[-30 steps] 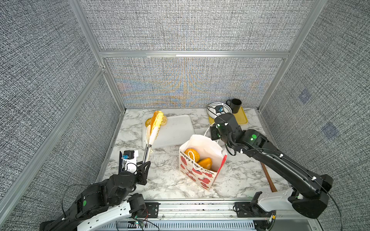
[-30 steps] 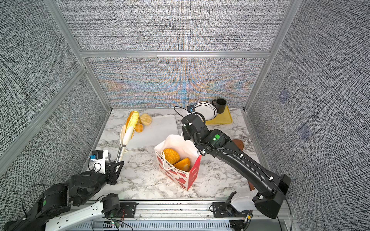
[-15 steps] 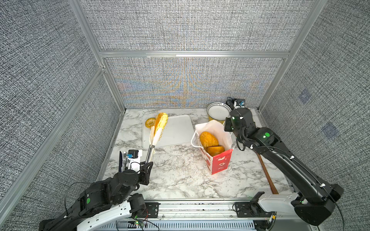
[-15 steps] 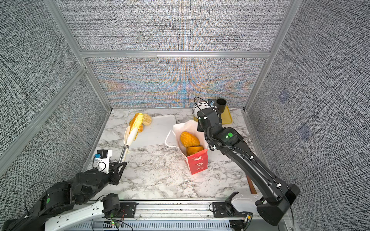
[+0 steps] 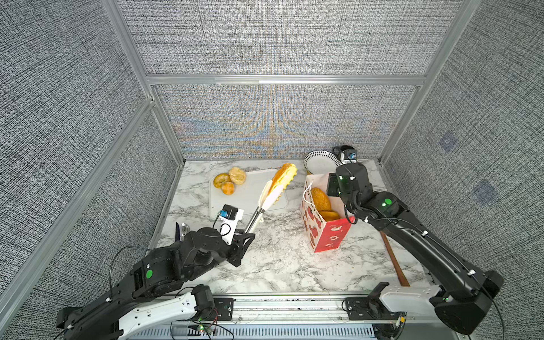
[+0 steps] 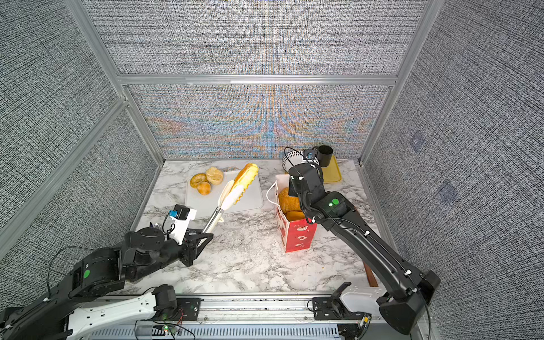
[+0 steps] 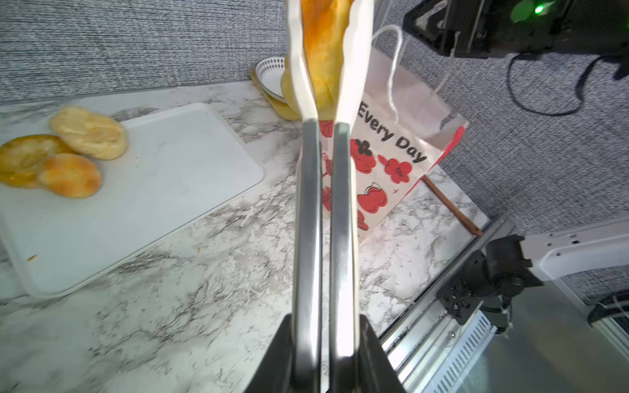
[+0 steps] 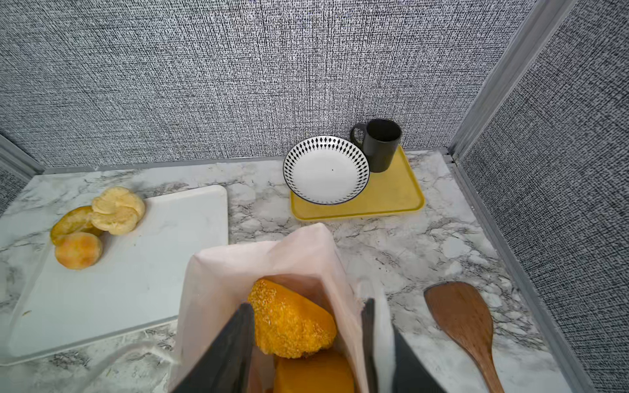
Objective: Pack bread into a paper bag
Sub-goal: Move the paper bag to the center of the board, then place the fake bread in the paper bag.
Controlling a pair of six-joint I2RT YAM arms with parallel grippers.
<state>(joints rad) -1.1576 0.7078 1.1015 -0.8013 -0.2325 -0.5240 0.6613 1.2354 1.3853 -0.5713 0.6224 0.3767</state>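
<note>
The paper bag [image 5: 326,235] [image 6: 297,235] [image 7: 391,153] stands upright on the right, red below and white above. Two pieces of bread [image 5: 320,198] [image 8: 289,323] lie inside it. My right gripper [image 5: 332,188] [image 8: 308,306] is open at the bag's far rim, one finger inside and one outside the wall. My left gripper [image 5: 245,235] [image 7: 325,326] is shut on metal tongs [image 5: 265,203] [image 7: 308,221]. Their white tips clamp a long golden loaf [image 5: 282,176] [image 7: 323,51] in the air, left of the bag. Three rolls [image 5: 228,181] [image 8: 95,228] sit on the white cutting board [image 5: 244,197].
At the back right a yellow tray [image 8: 391,200] carries a patterned bowl [image 8: 326,170] and a black mug [image 8: 381,143]. A wooden spatula [image 8: 463,316] [image 5: 394,262] lies along the right edge. Cutlery [image 5: 181,229] lies by the left wall.
The right arm pulled the bag to the right and stood it upright, then its jaws opened. The left arm swung the tongs and loaf rightward toward the bag.
</note>
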